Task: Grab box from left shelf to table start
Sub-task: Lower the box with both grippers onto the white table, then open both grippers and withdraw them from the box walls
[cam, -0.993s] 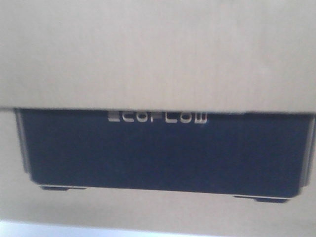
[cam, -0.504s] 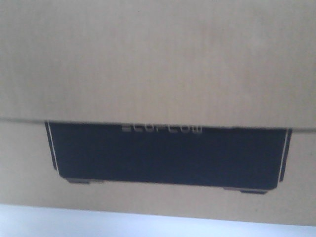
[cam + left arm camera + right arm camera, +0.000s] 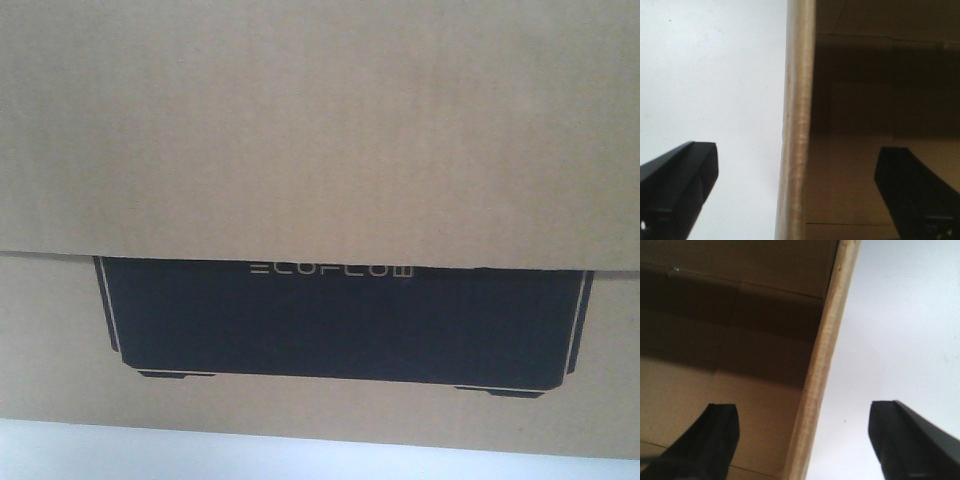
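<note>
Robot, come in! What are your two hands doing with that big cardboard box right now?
Left gripper open, jaws straddling the box wall. Right gripper open, likewise straddling its wall. Pale table showing below the box. Nothing seen in the way.

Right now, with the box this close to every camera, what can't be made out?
- Front view: the box fills the frame; both arms, the shelf and most of the table are hidden behind it or cut off.
- Left wrist view: the left claw straddles the box wall, fingers apart; contact cannot be told, and the interior is dark.
- Right wrist view: the same for the right claw; the box bottom is shadowed.
</note>
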Robot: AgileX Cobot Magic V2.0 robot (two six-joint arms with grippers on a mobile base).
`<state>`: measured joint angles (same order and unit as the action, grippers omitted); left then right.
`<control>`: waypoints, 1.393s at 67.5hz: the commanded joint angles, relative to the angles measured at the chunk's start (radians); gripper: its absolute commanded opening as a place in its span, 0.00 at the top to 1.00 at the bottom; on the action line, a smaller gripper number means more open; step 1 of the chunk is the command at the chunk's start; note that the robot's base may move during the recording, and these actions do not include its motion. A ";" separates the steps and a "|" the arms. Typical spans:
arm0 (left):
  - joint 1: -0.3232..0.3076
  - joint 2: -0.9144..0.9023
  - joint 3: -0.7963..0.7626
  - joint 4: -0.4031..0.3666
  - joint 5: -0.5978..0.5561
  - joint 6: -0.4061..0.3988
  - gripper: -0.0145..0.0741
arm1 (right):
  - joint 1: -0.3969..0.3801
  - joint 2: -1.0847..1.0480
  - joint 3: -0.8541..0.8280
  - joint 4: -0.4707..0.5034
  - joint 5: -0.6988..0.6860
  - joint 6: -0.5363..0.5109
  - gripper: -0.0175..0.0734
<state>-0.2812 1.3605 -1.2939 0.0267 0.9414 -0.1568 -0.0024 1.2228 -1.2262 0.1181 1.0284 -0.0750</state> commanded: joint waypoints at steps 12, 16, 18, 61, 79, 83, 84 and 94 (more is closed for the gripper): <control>-0.003 -0.148 -0.114 0.015 -0.004 -0.005 0.24 | 0.001 -0.197 -0.039 -0.006 -0.110 0.002 0.12; -0.003 -0.191 -0.114 0.019 -0.003 -0.005 0.27 | 0.001 -0.241 -0.038 -0.006 -0.119 0.002 0.12; -0.003 -0.211 -0.114 0.025 -0.001 -0.005 0.31 | 0.001 -0.263 -0.036 -0.006 -0.122 0.002 0.13; -0.003 -0.878 0.509 0.129 -0.310 -0.005 0.95 | 0.001 -0.796 0.478 -0.007 -0.329 0.002 0.74; -0.003 -1.085 0.763 0.129 -0.438 -0.005 0.95 | 0.001 -1.025 0.708 -0.007 -0.449 0.002 0.74; -0.003 -1.109 0.788 0.127 -0.448 -0.005 0.95 | 0.001 -1.070 0.739 -0.008 -0.480 0.000 0.74; -0.003 -1.114 0.793 0.127 -0.450 -0.005 0.95 | 0.001 -1.081 0.746 -0.008 -0.488 0.000 0.74; -0.003 -1.132 0.812 0.129 -0.450 -0.005 0.95 | 0.001 -1.181 0.792 -0.008 -0.577 -0.005 0.74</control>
<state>-0.2812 0.2230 -0.4597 0.1452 0.5916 -0.1568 -0.0024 0.0688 -0.4245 0.1159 0.5997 -0.0747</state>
